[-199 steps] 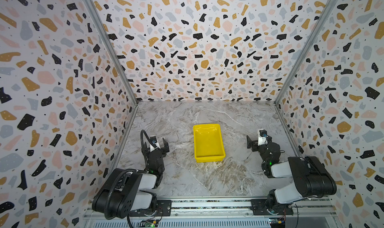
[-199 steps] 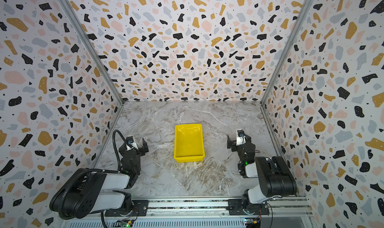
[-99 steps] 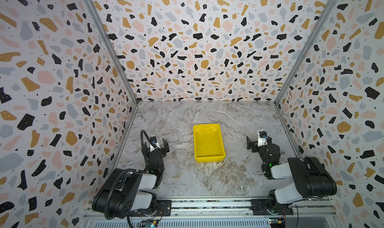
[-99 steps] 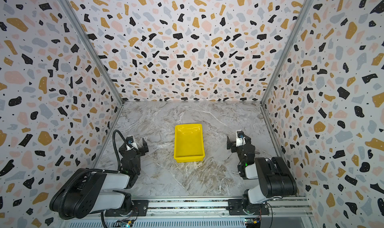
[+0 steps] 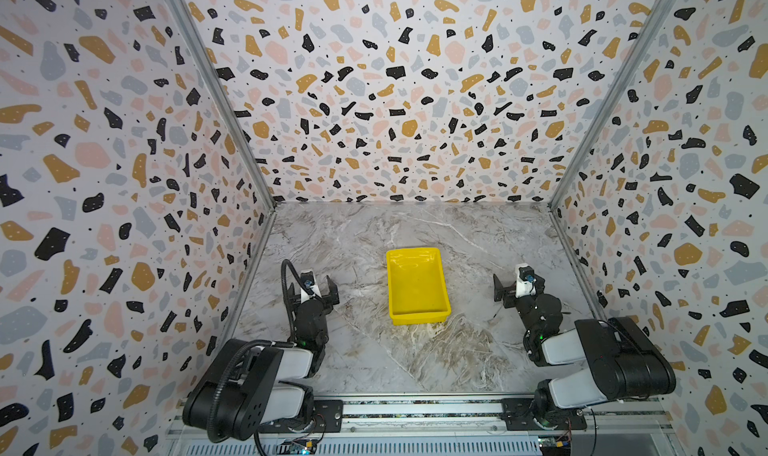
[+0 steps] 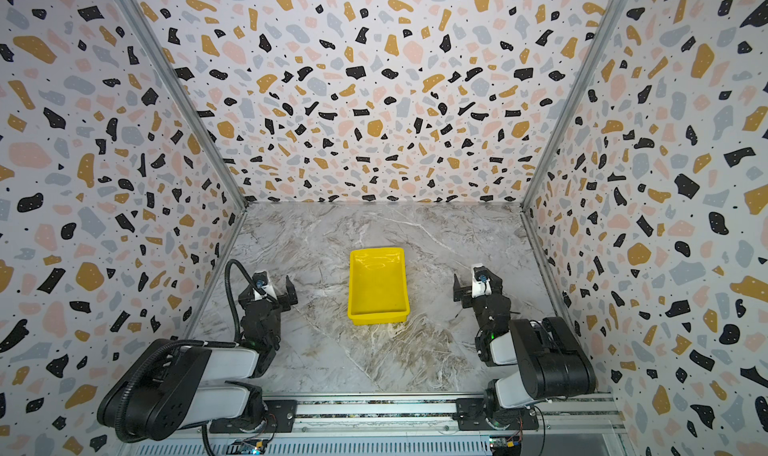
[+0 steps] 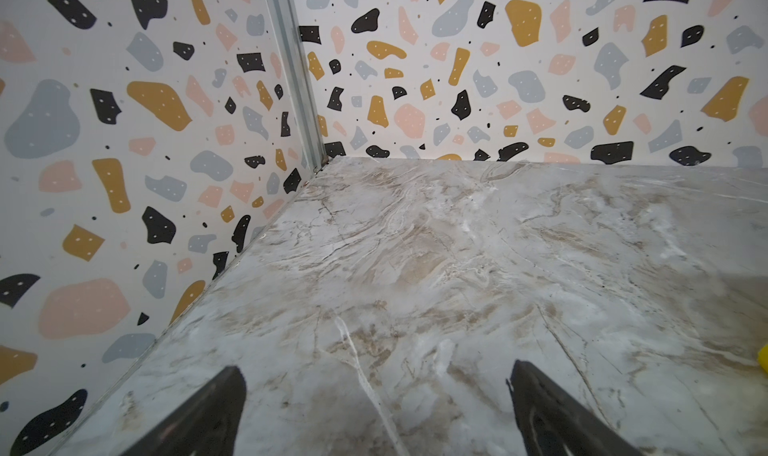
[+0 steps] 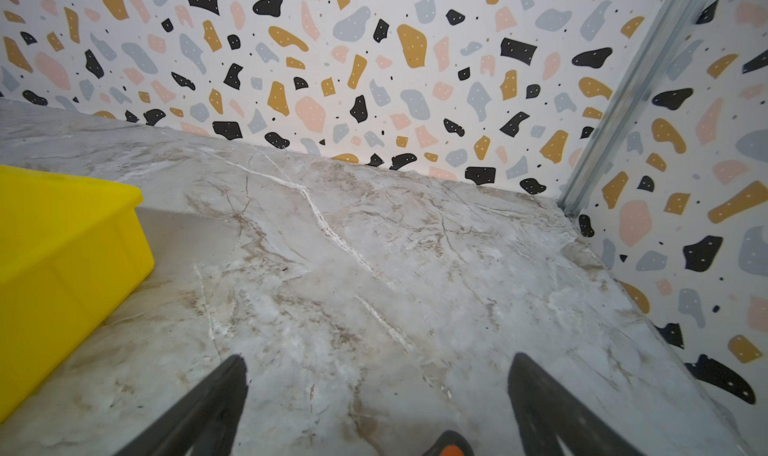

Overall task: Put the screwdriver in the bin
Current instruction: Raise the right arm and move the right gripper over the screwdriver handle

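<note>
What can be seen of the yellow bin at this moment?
The bin is a bright yellow rectangular tray, glossy like moulded plastic, with low walls and a rolled rim. It sits upright and flat near the middle of the marble-patterned table, long sides running front to back. In both top views its inside looks empty. Nothing but the table touches it. The right wrist view shows an outer wall and a rim corner.

Both arms sit folded low: left gripper (image 5: 311, 290) at nine o'clock, right gripper (image 5: 518, 288) at three, jaws spread wide.
</note>
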